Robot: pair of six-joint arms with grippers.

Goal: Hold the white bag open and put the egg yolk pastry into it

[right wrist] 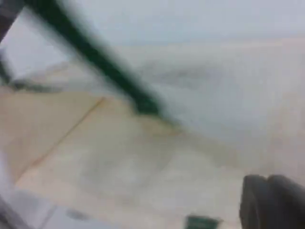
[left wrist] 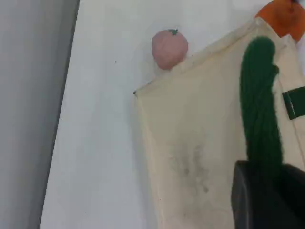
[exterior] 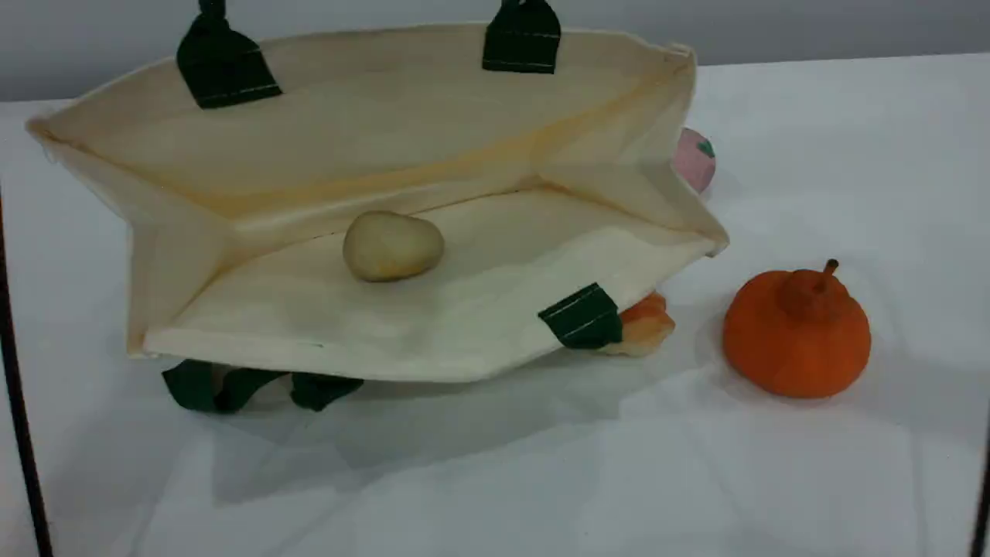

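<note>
The white bag lies on its side with its mouth gaping toward the camera. Its upper side is lifted by the dark green handle, which runs out of the top edge. The egg yolk pastry, a pale beige ball, rests inside the bag on the lower panel. In the left wrist view my left gripper is shut on the green strap above the bag's outer cloth. The blurred right wrist view shows my right gripper shut over the bag's cloth, with nothing seen in it. Neither gripper shows in the scene view.
An orange pumpkin-shaped toy stands right of the bag. A golden-orange bread loaf pokes out from under the bag's right corner. A pink ball sits behind that corner. The bag's other green handle lies under its front edge.
</note>
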